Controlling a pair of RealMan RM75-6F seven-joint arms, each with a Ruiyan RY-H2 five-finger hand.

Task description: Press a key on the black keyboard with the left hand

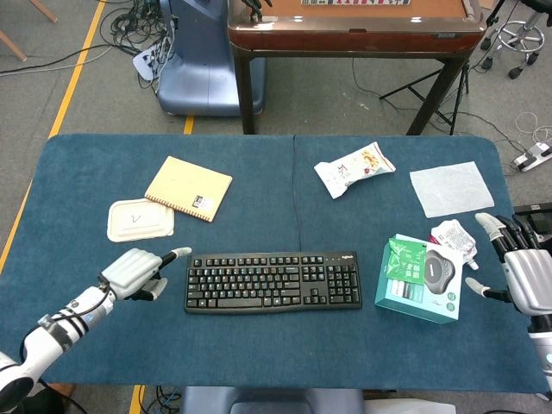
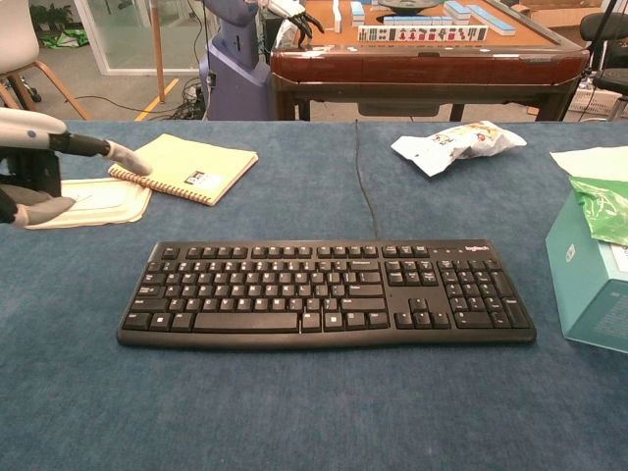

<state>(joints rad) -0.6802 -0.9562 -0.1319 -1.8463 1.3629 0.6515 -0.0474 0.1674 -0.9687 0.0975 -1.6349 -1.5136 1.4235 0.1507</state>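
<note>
The black keyboard (image 1: 272, 281) lies flat near the middle of the blue table (image 1: 259, 172), also central in the chest view (image 2: 324, 291). My left hand (image 1: 134, 272) hovers just off the keyboard's left end, most fingers curled in and one finger stretched out toward the top-left keys; it touches no key and holds nothing. The chest view shows the left hand (image 2: 29, 167) at the left edge, above the table. My right hand (image 1: 522, 274) stays at the table's right edge, fingers spread and empty.
A yellow notebook (image 1: 188, 188) and a white lid (image 1: 140, 219) lie behind the left hand. Right of the keyboard stands a teal box (image 1: 421, 280). A snack bag (image 1: 354, 168), a white cloth (image 1: 451, 188) and a small pouch (image 1: 453, 237) lie further back right.
</note>
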